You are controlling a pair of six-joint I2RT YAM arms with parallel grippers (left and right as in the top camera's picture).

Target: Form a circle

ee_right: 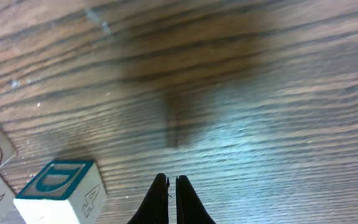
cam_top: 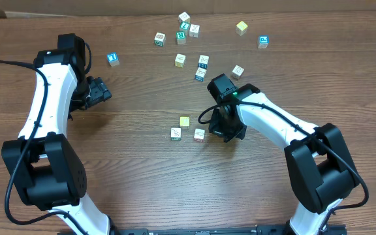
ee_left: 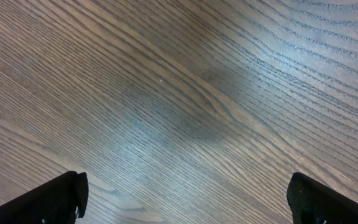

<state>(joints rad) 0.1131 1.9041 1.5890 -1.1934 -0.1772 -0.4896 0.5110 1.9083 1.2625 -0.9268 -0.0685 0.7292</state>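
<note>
Circle is barely started: a small clump at centre, just beside the right gripper, which is pinched shut on nothing. Meanwhile the left gripper hangs wide open, well apart. With loose cubes scattered about, I'd say most remains.

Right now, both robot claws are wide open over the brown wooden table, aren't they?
Not quite. Only the left claw is wide open over the brown wooden table. The right claw is shut, and the right wrist view shows its black fingers pressed together with nothing between them.
</note>
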